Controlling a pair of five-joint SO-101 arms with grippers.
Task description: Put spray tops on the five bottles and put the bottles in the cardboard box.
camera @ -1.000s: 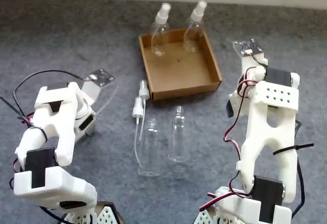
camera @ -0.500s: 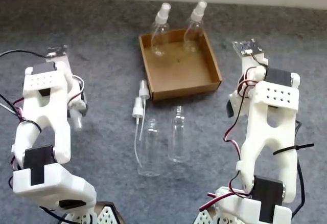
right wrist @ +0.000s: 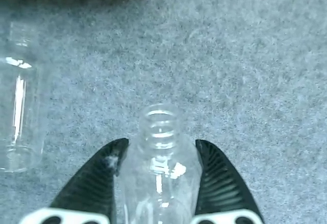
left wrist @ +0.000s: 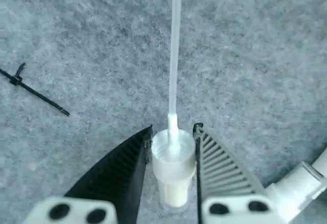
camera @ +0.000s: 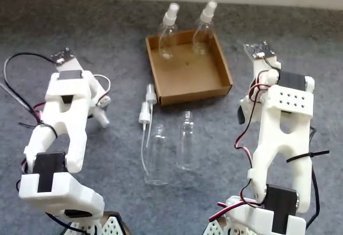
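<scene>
Left arm's swung back in toward the middle vs half a sec ago, when it was turned out to the far left. Right arm hasn't budged.

Left gripper (left wrist: 172,132) is clamped on a top (left wrist: 173,162) by its white collar. The dip tube (left wrist: 175,45) sticks straight out past the jaws over the table (camera: 107,31). Right gripper (right wrist: 161,150) is squeezed round a bottle (right wrist: 161,183) just below the neck, mouth open, no top on yet.

Elsewhere: 2 capped bottles (camera: 167,31) at the back of the box (camera: 225,79), 2 open bottles (camera: 185,141) on the table in front of it, and 2 loose tops (camera: 144,114) just beside those.

Handling, imo: the top is featherlight hard plastic, and the collar is the right spot to hold. The tube is thin & bendy and will prob flex if it catches the rim, so don't grab there. The bottle looks like thin clear plastic, light & smooth, so prob slippery and may twist in the jaws once the top gets pushed or screwed on. A hold on the body near the shoulder seems ok, but not too hard or it'll dent. The tube has to go into the mouth first, so alignment matters.
</scene>
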